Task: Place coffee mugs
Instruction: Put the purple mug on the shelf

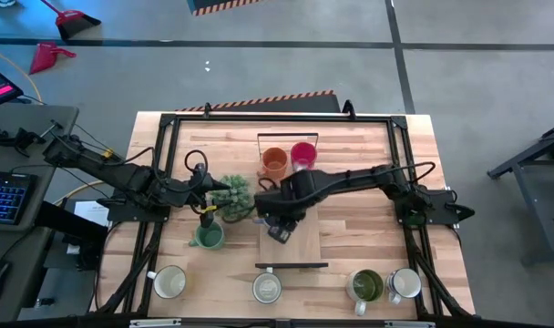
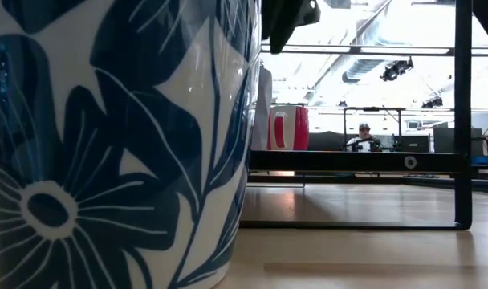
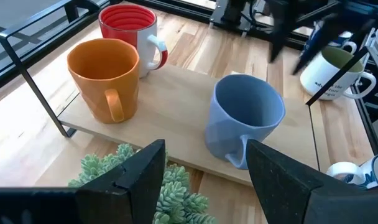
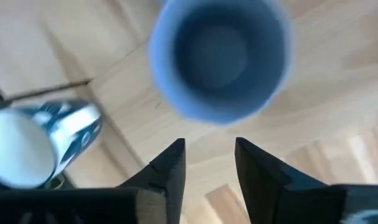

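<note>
Blue mug (image 3: 245,118) stands on the board near the orange mug (image 3: 105,78), right fingers (image 4: 207,163) released above it; a careless lift-off could clip its rim and topple it.

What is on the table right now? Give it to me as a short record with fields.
board: holds three upright mugs
mugs on board: orange mug, red mug, blue mug
right gripper: open, above the blue mug, holding nothing
left gripper: open, empty, by the plant
green mug: off the board, near the plant
</note>
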Robot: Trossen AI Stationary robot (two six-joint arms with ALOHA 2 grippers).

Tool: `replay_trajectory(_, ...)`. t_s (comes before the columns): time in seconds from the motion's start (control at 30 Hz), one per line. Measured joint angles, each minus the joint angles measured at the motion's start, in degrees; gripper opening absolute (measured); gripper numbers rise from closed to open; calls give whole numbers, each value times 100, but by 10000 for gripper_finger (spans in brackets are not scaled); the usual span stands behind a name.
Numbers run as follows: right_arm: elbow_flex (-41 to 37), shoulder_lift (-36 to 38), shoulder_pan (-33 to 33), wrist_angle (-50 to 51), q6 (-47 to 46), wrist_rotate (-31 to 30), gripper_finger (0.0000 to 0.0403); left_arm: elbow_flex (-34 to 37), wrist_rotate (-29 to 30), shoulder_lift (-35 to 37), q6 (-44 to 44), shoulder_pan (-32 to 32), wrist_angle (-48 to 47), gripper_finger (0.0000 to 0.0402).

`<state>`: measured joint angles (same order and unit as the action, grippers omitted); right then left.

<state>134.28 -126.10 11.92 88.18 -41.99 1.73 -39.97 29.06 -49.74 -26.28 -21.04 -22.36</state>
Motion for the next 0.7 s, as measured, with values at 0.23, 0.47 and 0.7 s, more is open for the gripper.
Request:
replay_trajectory(0.23,-7,-17,363,-382,-76,182,79,0,0,2,92,0,-34,213)
replay_trajectory(0.47,-11,-325,372,-478,-151,5,71,0,-8,2,105,0,-29,213)
replay_trajectory(0.7,-11,-584,351,-474,-128,10,71,0,-42,2,105,0,-8,213)
